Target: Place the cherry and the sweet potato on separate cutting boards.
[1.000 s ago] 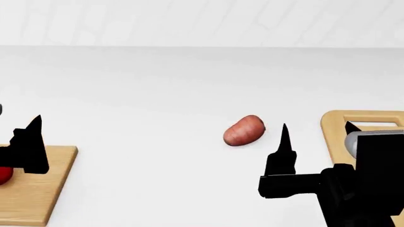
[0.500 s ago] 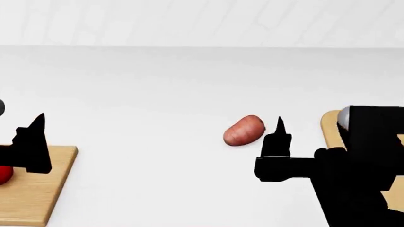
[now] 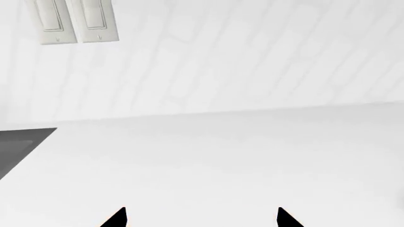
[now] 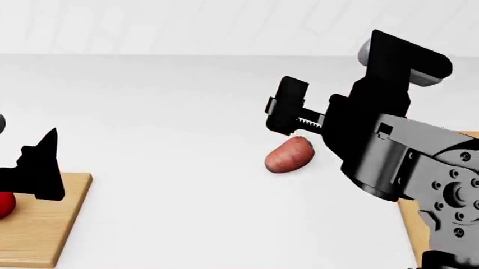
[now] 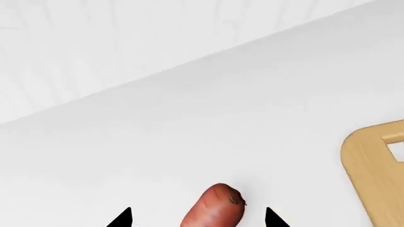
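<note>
Two cutting boards lie on the white bench (image 4: 172, 185): the plain board (image 4: 45, 224) at the left carries the cherry (image 4: 6, 204), and the board with the slot handle (image 5: 375, 175) is at the right, with nothing on the part that shows. The sweet potato (image 4: 289, 155) lies on the bench between them. The right end effector (image 5: 197, 218) hangs over it with spread fingers at both sides, not touching, and the left end effector (image 3: 200, 218) is also released, above the plain board.
</note>
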Controlling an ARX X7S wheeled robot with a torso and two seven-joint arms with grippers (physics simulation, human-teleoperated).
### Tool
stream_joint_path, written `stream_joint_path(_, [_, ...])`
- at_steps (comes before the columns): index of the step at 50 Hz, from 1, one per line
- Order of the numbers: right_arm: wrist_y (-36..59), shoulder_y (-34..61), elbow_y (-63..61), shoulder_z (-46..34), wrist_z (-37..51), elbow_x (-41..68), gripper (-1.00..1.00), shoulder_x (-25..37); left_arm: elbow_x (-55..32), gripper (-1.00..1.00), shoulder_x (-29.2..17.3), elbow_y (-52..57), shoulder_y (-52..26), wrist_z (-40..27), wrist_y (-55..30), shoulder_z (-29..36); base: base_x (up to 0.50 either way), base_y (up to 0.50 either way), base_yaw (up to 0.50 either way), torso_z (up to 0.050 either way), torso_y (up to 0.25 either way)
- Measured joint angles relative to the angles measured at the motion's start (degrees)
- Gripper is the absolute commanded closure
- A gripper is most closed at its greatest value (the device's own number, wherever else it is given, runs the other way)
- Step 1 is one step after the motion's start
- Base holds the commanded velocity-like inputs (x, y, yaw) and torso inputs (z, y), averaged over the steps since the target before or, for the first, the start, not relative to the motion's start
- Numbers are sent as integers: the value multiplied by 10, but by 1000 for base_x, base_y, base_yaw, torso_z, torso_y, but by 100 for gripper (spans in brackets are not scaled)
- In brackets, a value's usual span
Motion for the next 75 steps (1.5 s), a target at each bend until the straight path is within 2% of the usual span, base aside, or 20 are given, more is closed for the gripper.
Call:
stream_joint_path(5, [-14,25,67,-24,-1,-22,-100,-20,0,-100,-4,-4,8,14,12,-6,0,0,0,0,0])
stream_joint_path(17, [-100,105,279,-120,-65,-118,-100,-77,-19,-100,-21,-3,24,42,33,-37,0,0,0,0,0])
stream_joint_path(27, [-236,155,466,-197,-93,-157,-100,-119,-30,-100,-32,1,41,57,47,-58,0,0,0,0,0])
stream_joint_path(34, [-309,163,524,-333,-63,-62,-100,-133,-36,-100,-35,2,45,61,51,-64,0,0,0,0,0])
stream_joint_path(46, [-381,171,562,-599,-36,192,-100,-143,-40,-100,-38,4,50,64,58,-71,0,0,0,0,0])
stream_joint_path(53, [-404,180,573,-720,-36,325,-100,-146,-41,-100,-37,4,53,64,62,-72,0,0,0,0,0])
stream_joint_path(54, [-408,180,574,-735,-36,341,100,-146,-41,-100,-37,4,53,64,62,-72,0,0,0,0,0])
stream_joint_path(66, [-443,194,584,-881,-41,506,100,-147,-38,-100,-38,1,56,67,68,-71,0,0,0,0,0])
stream_joint_path(75, [-457,235,585,-982,-60,577,100,-145,-38,-100,-38,2,54,66,69,-68,0,0,0,0,0])
